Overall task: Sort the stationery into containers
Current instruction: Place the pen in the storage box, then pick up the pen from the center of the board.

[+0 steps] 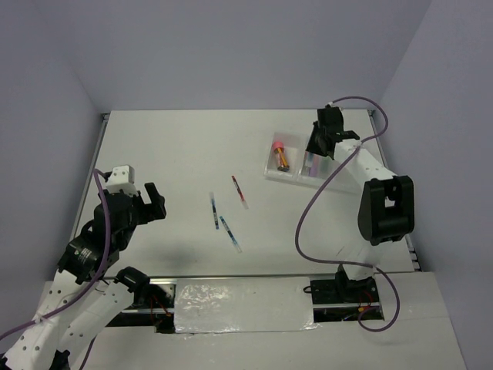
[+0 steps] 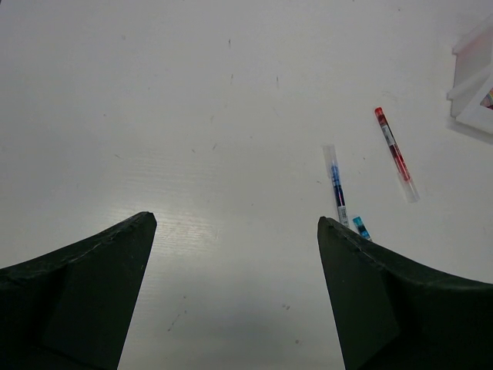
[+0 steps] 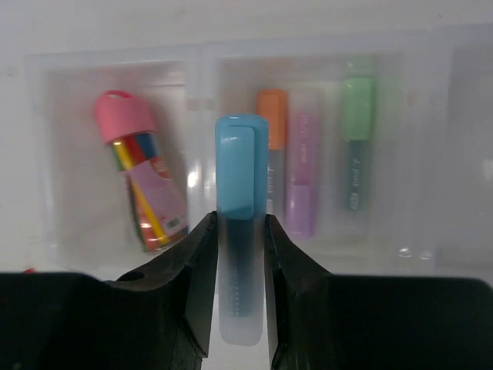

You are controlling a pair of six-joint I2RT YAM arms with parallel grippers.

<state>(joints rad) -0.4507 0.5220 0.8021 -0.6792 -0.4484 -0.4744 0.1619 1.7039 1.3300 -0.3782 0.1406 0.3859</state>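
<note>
Clamped tight between the black fingers of the right hand [image 3: 240, 231] is the blue highlighter [image 3: 237, 169]. Its cap end points out over the tray [image 3: 202, 73], about where the wall between the first and middle compartments runs. Whether the cap touches the plastic I cannot tell. Inside the tray, the end compartment on the left arm's side holds the pink-capped cylinder [image 3: 142, 193], lying tilted. The middle compartment holds three lying side by side: the orange highlighter [image 3: 272, 108], the purple highlighter [image 3: 302, 181] close against it, and the green highlighter [image 3: 358, 139] a little apart. The third compartment is mostly hidden by the right arm (from the wrist it is only a blur at the edge).

Out on the white table [image 1: 169, 146], well apart from the tray on its left-arm side, three pens lie loose. The red pen [image 1: 239, 191] is nearest the tray, then the blue pen [image 1: 213, 210], then a second blue pen [image 1: 229, 233] just beside the first one's near end. Farther still from the tray, the left hand [image 2: 235, 220] hangs above the table with its fingers spread wide and nothing between them.
</note>
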